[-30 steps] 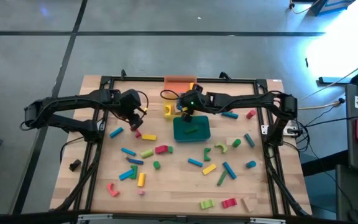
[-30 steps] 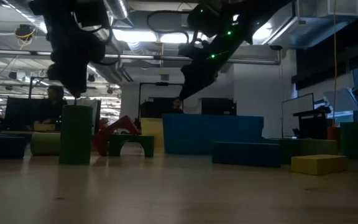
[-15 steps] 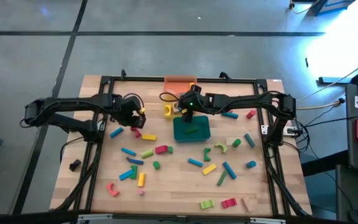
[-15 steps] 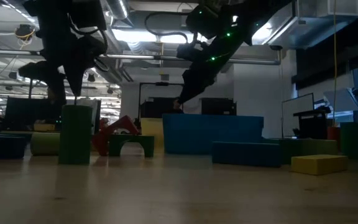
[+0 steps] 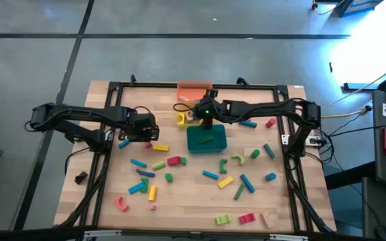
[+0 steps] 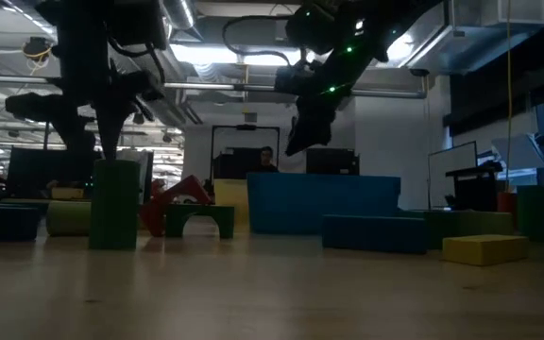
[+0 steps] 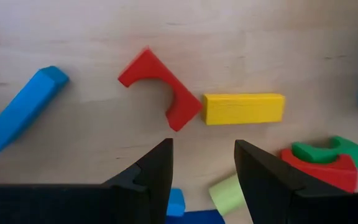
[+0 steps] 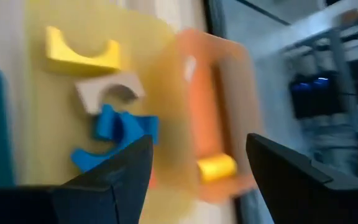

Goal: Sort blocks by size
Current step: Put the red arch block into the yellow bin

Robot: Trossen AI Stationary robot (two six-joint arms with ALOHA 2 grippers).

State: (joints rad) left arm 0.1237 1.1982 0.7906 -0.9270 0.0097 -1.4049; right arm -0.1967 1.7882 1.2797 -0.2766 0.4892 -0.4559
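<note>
We hover our empty, parted left pincer (image 7: 202, 163) over the red arch (image 7: 160, 89), and should center squarely before closing, while the right pincer (image 8: 194, 163) gapes wide over the yellow tray (image 8: 135, 74).

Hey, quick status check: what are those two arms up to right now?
Left gripper open over red arch. Right gripper open, empty, above yellow tray. Nothing blocking.

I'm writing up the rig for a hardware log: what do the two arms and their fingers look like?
Both arms are black, slim and jointed, with thin black cables looping beside them. The left gripper ends in two flat, matte black fingers with angled tips. The right gripper has the same dark fingers. A small green light glows near the right arm's wrist.
</note>
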